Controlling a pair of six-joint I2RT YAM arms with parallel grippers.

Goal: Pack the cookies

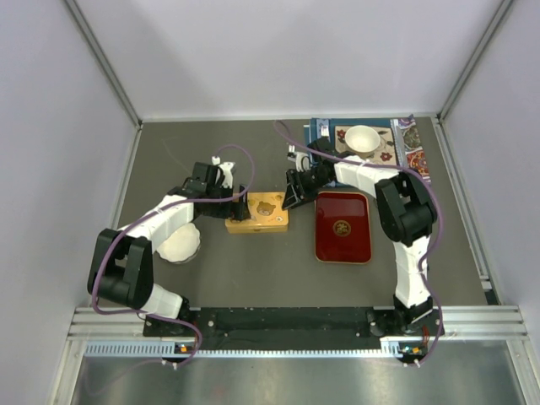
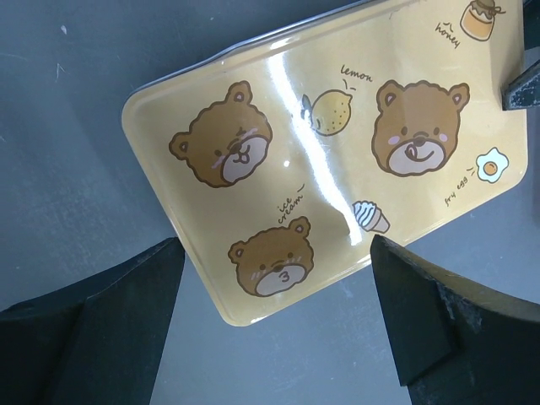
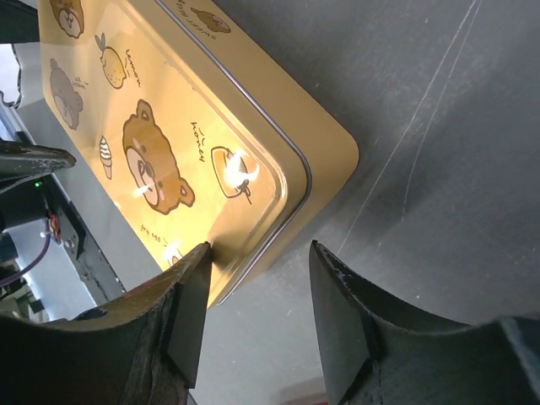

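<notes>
A yellow tin [image 1: 257, 213] with bear pictures on its closed lid lies mid-table. My left gripper [image 1: 235, 202] is open at its left end; in the left wrist view the tin's corner [image 2: 253, 295] lies between the spread fingers [image 2: 126, 321], apart from both. My right gripper [image 1: 294, 195] is open at the tin's right end; in the right wrist view its left fingertip [image 3: 199, 257] touches the lid's edge [image 3: 278, 219]. One small round gold emblem is printed on the red tray [image 1: 324, 245]. No orange cookies show.
A white fluted paper cup [image 1: 180, 244] sits under my left arm. Another white cup [image 1: 363, 139] stands on a patterned mat [image 1: 413, 148] at the back right. The red tray lies right of the tin. Walls close in the table's sides.
</notes>
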